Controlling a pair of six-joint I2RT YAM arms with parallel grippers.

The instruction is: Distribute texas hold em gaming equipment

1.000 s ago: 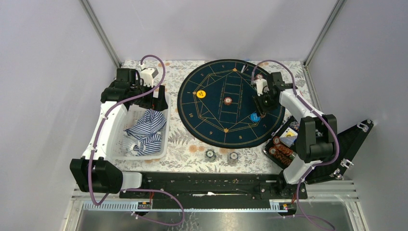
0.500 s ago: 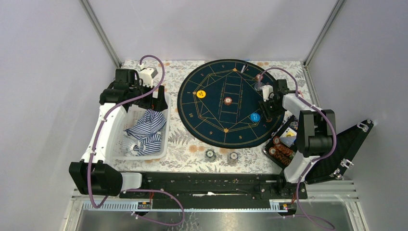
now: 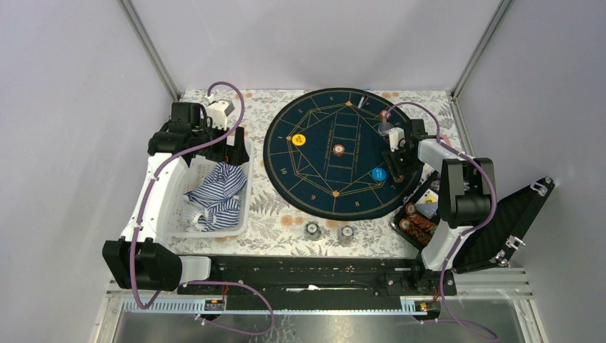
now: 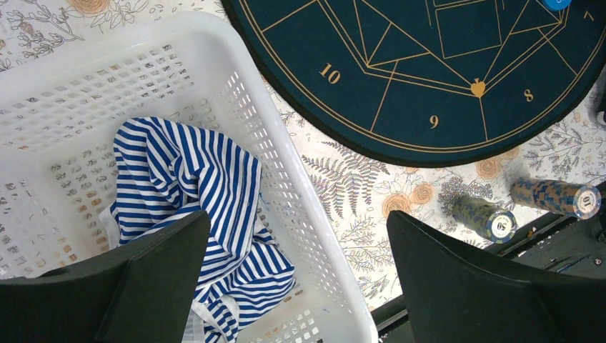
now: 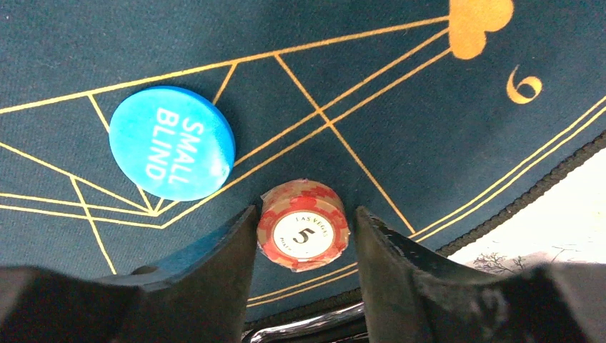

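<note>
the red stack (image 5: 303, 234) stands upright on the mat (image 5: 400, 107) beside the blue disc (image 5: 171, 143), centred between the right jaws. i cannot tell if they pinch it or just flank it. left jaws are spread, well apart over the basket (image 4: 71, 86).

The table (image 3: 279, 214) has a floral-print top. A white perforated plastic basket (image 3: 214, 233) sits along its left edge, and a round dark blue mat with gold lines (image 3: 314, 179) fills the middle up to the far edge. Two small round poker chip stacks (image 3: 312, 229) (image 3: 346, 232) stand side by side near the near edge. An open black case (image 3: 504, 218) is at the near right corner.
</note>
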